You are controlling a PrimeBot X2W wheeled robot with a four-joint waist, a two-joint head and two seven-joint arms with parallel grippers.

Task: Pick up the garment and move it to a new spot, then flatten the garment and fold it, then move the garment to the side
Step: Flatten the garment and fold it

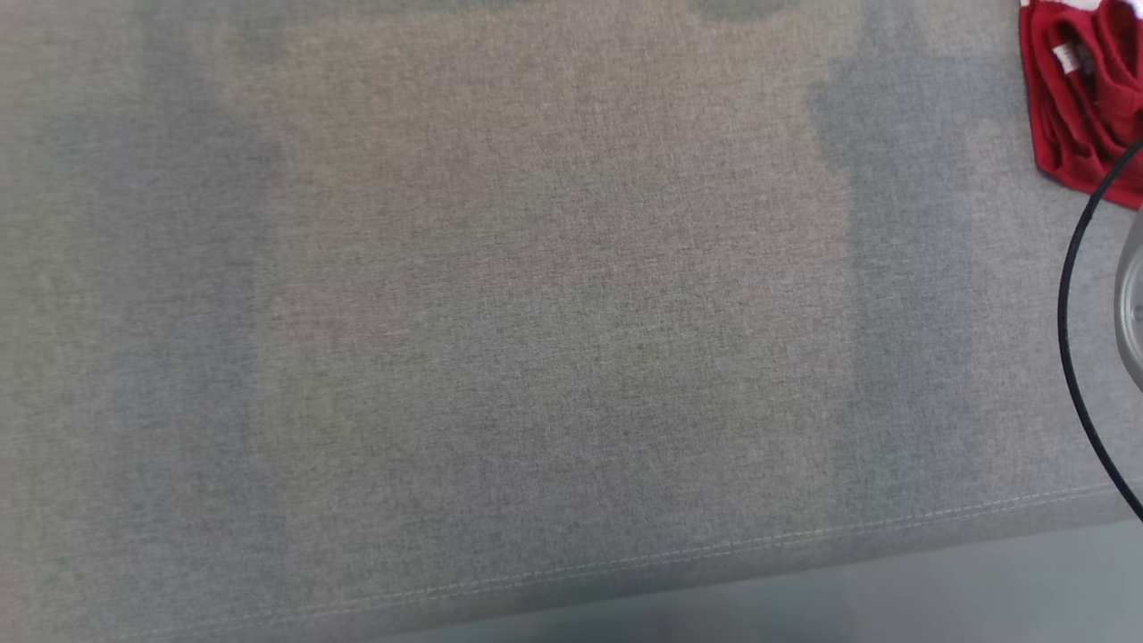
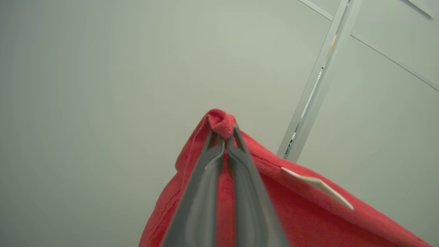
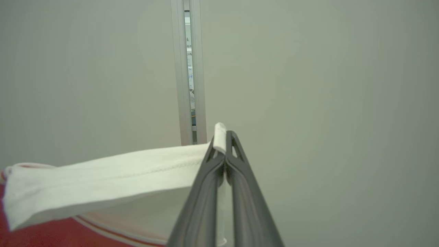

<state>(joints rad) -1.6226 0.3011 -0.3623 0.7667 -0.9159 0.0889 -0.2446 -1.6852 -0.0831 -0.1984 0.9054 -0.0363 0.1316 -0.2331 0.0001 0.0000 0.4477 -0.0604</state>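
At the upper right corner of the head view, another red garment is seen folded on a grey fabric surface. A black cable is curved just below it, beside a pale forearm at the right edge. In the left wrist view, the left gripper is shown with its jaws clamped on a pinched fold of the held garment's red cloth, and a white label sticks out from the seam near the fingers. In the right wrist view, the right gripper is closed on the end of a white band of the garment, stretched toward that view's left, with red cloth below. A metal post is seen behind.
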